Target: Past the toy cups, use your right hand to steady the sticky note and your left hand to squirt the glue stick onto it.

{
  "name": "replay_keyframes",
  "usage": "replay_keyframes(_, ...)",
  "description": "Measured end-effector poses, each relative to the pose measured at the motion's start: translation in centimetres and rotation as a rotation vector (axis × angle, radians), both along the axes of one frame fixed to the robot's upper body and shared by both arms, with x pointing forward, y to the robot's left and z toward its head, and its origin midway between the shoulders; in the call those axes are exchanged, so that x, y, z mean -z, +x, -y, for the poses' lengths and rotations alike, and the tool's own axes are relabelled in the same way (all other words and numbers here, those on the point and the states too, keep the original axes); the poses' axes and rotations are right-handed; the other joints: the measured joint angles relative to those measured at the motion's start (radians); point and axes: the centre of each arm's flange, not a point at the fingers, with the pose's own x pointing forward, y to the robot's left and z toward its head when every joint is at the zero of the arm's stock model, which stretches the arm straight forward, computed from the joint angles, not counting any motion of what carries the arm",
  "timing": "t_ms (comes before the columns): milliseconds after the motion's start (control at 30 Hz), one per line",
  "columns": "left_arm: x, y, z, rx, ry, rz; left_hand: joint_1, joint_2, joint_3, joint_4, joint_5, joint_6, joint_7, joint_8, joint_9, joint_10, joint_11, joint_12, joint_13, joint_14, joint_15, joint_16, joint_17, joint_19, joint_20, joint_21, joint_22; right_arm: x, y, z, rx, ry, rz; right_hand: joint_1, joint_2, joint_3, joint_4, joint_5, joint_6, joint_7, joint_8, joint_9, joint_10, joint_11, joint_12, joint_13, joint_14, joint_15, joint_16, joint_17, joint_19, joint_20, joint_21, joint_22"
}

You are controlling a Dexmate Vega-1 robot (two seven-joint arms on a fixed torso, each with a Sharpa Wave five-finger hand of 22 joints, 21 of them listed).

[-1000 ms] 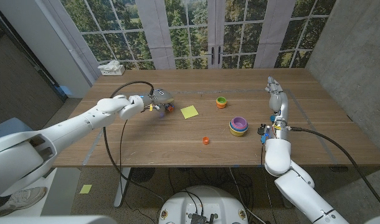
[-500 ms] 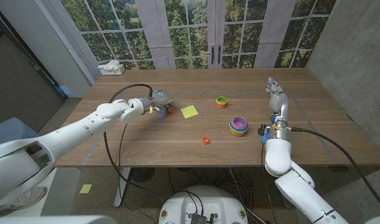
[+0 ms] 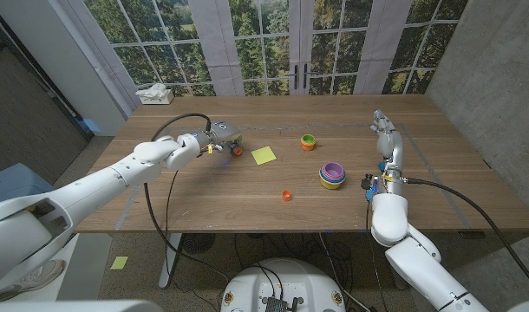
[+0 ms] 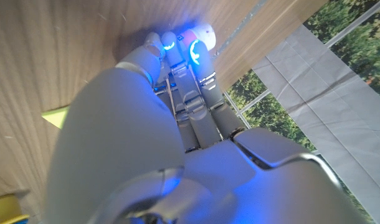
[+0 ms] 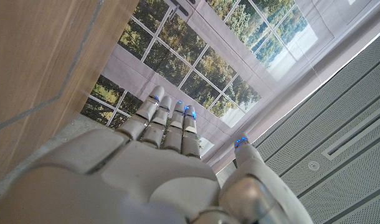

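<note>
1. Left hand [image 3: 214,139] curled by the glue stick [image 3: 237,149]; it is gripped.
2. Right hand [image 3: 383,130] empty, fingers extended, well apart from note [image 3: 264,155].
3. Risk: unsteadied note may slide under glue.

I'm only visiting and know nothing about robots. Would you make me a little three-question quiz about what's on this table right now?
1. True or false: the right hand presses on the yellow sticky note.
2. Which lies nearest the sticky note: a) left hand, b) stacked cups, c) tissue box?
3. Fill in: the small orange cup sits alone, closer to the table's ____ edge.

Key: 1 false; 2 a; 3 near.
</note>
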Motion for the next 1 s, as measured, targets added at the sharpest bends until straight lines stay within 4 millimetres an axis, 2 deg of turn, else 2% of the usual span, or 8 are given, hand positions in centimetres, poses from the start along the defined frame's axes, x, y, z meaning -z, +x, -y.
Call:
replay_keyframes(200,-1.0,-0.7,0.2,0.006,-0.066,0.021,0.0,0.0,0.0,0.0,0.0,0.0,0.0,-0.002,0.001,0.0,0.0,0.0,0.0,0.0,0.0,0.0,0.0,0.0,0.0,0.0,0.0,0.2,0.0,0.2,-0.002,-0.002,-0.008,0.0,0.0,0.001,-0.001,0.0,0.0,0.0,0.0,0.0,0.0,0.0,0.0,0.0,0.0,0.0,-0.005,-0.004,0.0,0.0,-0.004,0.0)
replay_keyframes(500,-1.3,-0.5,-0.4,-0.013,-0.136,-0.001,0.0,0.0,0.0,0.0,0.0,0.0,0.0,-0.005,0.013,0.0,0.0,0.0,0.0,0.002,-0.001,-0.001,-0.001,0.0,0.0,0.0,-0.005,0.0,-0.6,0.5,-0.002,-0.011,0.0,0.0,0.0,0.004,-0.004,0.0,0.018,-0.007,0.0,0.0,0.0,0.0,0.0,0.0,0.0,0.0,-0.005,-0.005,0.0,0.0,-0.015,0.0)
replay_keyframes(533,-2.2,-1.6,0.2,0.017,-0.161,0.022,0.0,0.0,0.0,0.0,0.0,0.0,0.0,-0.006,0.013,0.0,0.0,0.0,0.0,0.002,-0.001,-0.001,-0.001,0.0,0.0,0.0,-0.005,0.3,-0.3,0.5,0.003,-0.017,-0.031,0.0,0.0,0.005,-0.005,0.0,0.019,-0.009,0.004,0.0,0.004,-0.004,0.0,0.0,0.0,0.0,-0.005,-0.005,0.0,0.0,-0.015,0.0)
replay_keyframes(633,-2.3,-1.5,0.0,0.014,-0.191,0.008,0.001,-0.001,0.0,0.0,0.0,0.004,0.003,-0.008,0.013,0.003,0.002,-0.002,0.0,0.002,-0.001,-0.001,-0.001,0.0,0.0,0.0,-0.005,0.1,-0.8,0.6,0.001,-0.022,-0.023,0.0,0.0,0.008,-0.008,0.0,0.029,-0.011,0.007,0.0,0.005,-0.005,0.0,0.0,0.0,0.0,-0.005,-0.005,0.004,-0.004,-0.015,0.0)
replay_keyframes(700,-2.4,-1.5,0.0,0.015,-0.205,0.002,0.003,-0.003,-0.002,-0.001,0.0,0.014,-0.007,-0.011,0.013,0.009,-0.002,-0.004,0.0,0.003,-0.001,-0.001,-0.001,0.0,0.0,0.0,-0.005,0.0,-1.0,0.6,0.0,-0.026,-0.02,0.0,0.0,0.01,-0.01,0.0,0.031,-0.013,0.007,0.0,0.009,-0.009,0.0,0.0,0.004,-0.004,-0.005,-0.005,0.014,0.0,-0.015,0.0)
replay_keyframes(767,-2.8,-2.1,0.1,0.032,-0.236,0.006,0.004,-0.004,-0.003,0.0,0.0,0.016,-0.006,-0.012,0.013,0.011,-0.001,-0.005,0.0,0.006,-0.002,-0.001,-0.001,0.0,0.0,0.0,-0.005,0.3,-0.6,0.8,0.005,-0.036,-0.062,0.0,0.0,0.01,-0.01,0.0,0.032,-0.014,0.007,0.0,0.012,-0.012,0.0,0.0,0.006,-0.005,-0.005,-0.004,0.018,0.004,-0.015,0.0)
replay_keyframes(900,-3.0,-2.3,-0.1,0.045,-0.28,0.003,0.005,-0.005,-0.004,-0.001,0.0,0.018,-0.004,-0.013,0.012,0.015,-0.004,-0.008,0.0,0.006,-0.001,-0.001,-0.001,0.0,0.0,0.0,-0.005,0.5,-0.7,0.8,0.007,-0.049,-0.094,0.0,0.0,0.014,-0.005,0.0,0.032,-0.014,0.007,0.0,0.016,-0.009,0.0,0.0,0.006,-0.005,-0.005,-0.002,0.024,-0.002,-0.015,0.0)
replay_keyframes(1000,-3.1,-2.4,-0.2,0.056,-0.308,0.004,0.005,-0.005,-0.004,-0.001,-0.001,0.021,-0.008,-0.011,0.012,0.015,-0.004,-0.008,0.0,0.006,-0.001,-0.001,-0.001,0.0,0.0,0.0,-0.005,0.6,-0.8,0.8,0.012,-0.061,-0.113,0.0,0.0,0.018,-0.009,0.0,0.032,-0.014,0.007,0.0,0.018,-0.007,0.0,0.0,0.006,-0.005,-0.005,-0.002,0.023,-0.002,-0.022,0.0)
